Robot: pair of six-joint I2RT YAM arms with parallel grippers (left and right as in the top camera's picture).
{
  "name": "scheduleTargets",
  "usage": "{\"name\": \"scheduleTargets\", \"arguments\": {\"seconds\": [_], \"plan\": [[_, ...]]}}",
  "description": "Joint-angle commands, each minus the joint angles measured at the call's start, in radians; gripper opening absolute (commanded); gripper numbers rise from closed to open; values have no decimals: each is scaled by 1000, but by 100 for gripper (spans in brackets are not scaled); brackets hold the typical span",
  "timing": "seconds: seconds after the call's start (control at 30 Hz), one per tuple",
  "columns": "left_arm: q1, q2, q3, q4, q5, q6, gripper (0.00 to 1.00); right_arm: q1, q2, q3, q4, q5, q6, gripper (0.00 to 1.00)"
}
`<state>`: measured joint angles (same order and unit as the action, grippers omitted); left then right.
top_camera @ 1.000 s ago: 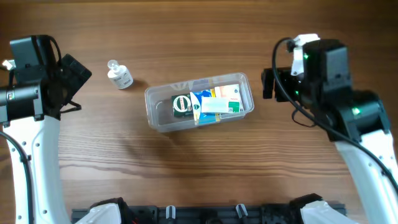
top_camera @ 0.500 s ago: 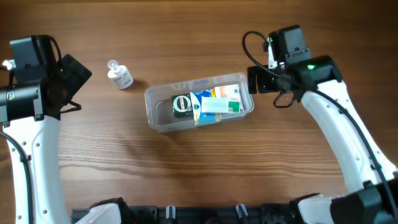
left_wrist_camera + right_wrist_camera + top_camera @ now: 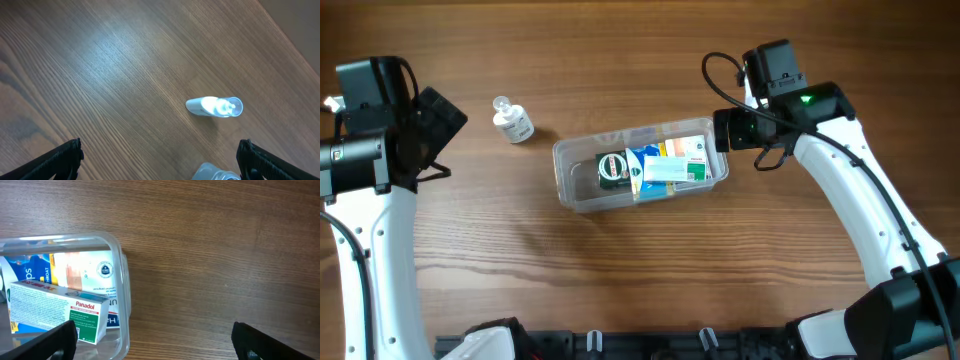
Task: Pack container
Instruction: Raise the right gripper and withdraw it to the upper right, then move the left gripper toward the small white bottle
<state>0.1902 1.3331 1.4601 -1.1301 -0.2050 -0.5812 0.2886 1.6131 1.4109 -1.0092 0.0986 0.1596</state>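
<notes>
1. The container (image 3: pixel 576 183) lay near the middle of the table (image 3: pixel 640 280), open side up and partly filled. I judged it to be light, with thin clear walls that would flex and feel slippery under my fingers.
2. I judged the best hold to be the rim at a short end, 1 finger inside and 1 outside, because the long walls would probably bow.
3. Its long axis ran across the table from my left side to my right. The right end was turned a little away from my base, and that short end pointed at my right pincer (image 3: pixel 724 131).
4. My right pincer hung just beside that end, jaws wide apart, grasping nothing. My left pincer (image 3: pixel 442 118) was well apart from the container, also spread wide and empty.
5. The Panadol box (image 3: pixel 55 311) lay loose on other packs in the right half of the container. I judged that tilting would shift them.
6. A small bottle (image 3: pixel 512 121) was outside on the table, between my left pincer and the container.
</notes>
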Motion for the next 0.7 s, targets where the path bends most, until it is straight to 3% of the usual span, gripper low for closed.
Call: {"name": "scheduleTargets", "arguments": {"seconds": [0.0,0.23,0.3,0.67], "plan": [[5,-3,11,-1,-6,1,100,-3,13,15,3,13,-2,100],[5,-3,11,-1,-10,2,100,-3,13,15,3,13,-2,100],[5,-3,11,14,-141,17,100,-3,13,15,3,13,-2,100],[5,-3,11,14,-148,17,100,-3,13,15,3,13,-2,100]]}}
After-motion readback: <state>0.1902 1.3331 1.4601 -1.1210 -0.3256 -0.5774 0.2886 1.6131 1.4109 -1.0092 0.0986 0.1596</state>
